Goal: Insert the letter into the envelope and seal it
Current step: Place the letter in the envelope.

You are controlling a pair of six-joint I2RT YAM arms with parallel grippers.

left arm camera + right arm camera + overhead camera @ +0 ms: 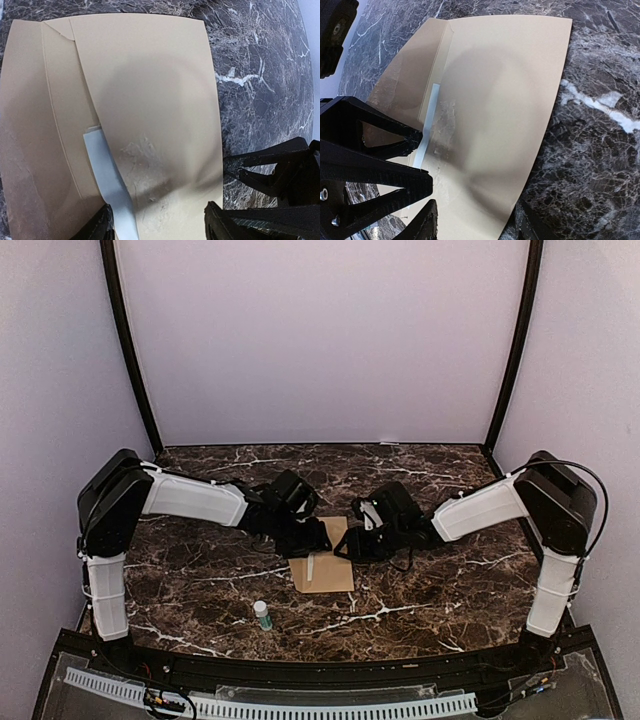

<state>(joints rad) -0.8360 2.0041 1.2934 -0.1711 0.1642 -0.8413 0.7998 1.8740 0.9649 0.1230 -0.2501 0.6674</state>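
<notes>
The tan-brown envelope (325, 565) lies flat on the marble table between the two arms. Its flap is open to the left of the body, and a narrow white strip (107, 182) runs along the envelope's mouth. The envelope fills the left wrist view (150, 90) and the right wrist view (500, 100). My left gripper (160, 227) is open and hovers low over the envelope's left part. My right gripper (475, 227) is open over its right edge. The two grippers face each other closely above the envelope (318, 538) (347, 545). The white strip is the edge of the letter.
A small green tube with a white cap (262, 615) stands on the table in front of the envelope, to its left. The dark marble table (450, 590) ends at a raised black front rim. Purple walls enclose the back and sides.
</notes>
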